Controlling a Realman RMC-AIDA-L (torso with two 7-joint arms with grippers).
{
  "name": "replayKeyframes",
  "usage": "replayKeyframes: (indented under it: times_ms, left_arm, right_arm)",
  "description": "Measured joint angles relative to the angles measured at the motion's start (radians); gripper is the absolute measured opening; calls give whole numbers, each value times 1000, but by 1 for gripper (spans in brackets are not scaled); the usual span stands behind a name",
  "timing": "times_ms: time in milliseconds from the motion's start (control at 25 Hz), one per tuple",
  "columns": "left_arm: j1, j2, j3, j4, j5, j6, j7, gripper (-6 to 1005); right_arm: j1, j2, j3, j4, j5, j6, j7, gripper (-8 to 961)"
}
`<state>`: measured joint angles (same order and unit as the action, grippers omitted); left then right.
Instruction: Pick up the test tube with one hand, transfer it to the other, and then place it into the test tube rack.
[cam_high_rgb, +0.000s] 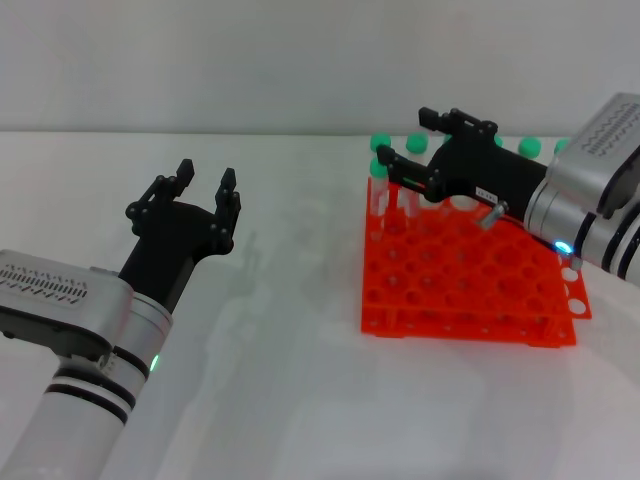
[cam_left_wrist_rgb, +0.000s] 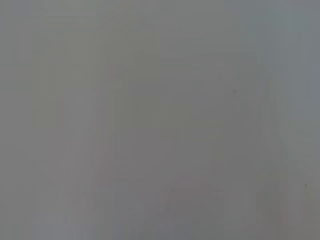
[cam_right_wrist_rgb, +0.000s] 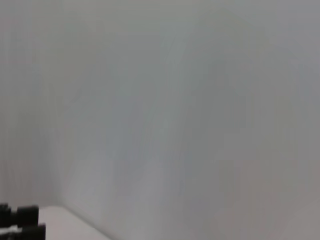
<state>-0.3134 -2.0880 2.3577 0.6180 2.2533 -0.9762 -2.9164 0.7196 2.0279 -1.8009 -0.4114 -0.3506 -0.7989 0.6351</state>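
The orange test tube rack (cam_high_rgb: 470, 285) stands on the white table at the right. Several green-capped test tubes stand in its far rows. One test tube (cam_high_rgb: 379, 170) is upright in a hole at the rack's left end. My right gripper (cam_high_rgb: 408, 138) hovers over the rack's far left part. Its fingers are spread open, and the lower fingertip (cam_high_rgb: 386, 156) is right beside that tube's cap. My left gripper (cam_high_rgb: 205, 185) is open and empty above bare table, well left of the rack. The left wrist view shows only plain grey; the right one also shows black fingertips and a strip of table.
More green caps (cam_high_rgb: 530, 148) show behind my right arm at the rack's far right. The white table (cam_high_rgb: 300, 380) stretches bare between the two arms and in front of the rack. A pale wall rises behind the table.
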Motion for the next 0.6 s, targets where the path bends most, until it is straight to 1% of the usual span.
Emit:
replayKeyframes:
  times_ms: [40,120,280,360,480,600]
  left_arm:
    - [0,0,0,0,0,0,0,472]
    - [0,0,0,-1,0,-1,0,472]
    - [2,0,0,-1,0,-4,0,472]
    - [3,0,0,-2,0,-6,0,472]
    - [1,0,-10,-1,-12,-6,-3,472]
    - [0,-2,-23,3,-79,-17,-11,472]
  right_arm:
    - [-2,0,0,0,14,-10,0,731]
    - [-11,0,0,-2,33,-37,0,732]
    - [-51,-6,8,-4,92,-152,0,733]
    - [-73,-8,35,-5,109,-203,-7,733]
    - [-106,-8,101,-5,112,-240,-45,734]
    - [-143,-1,183,4,125,-246,-114,742]
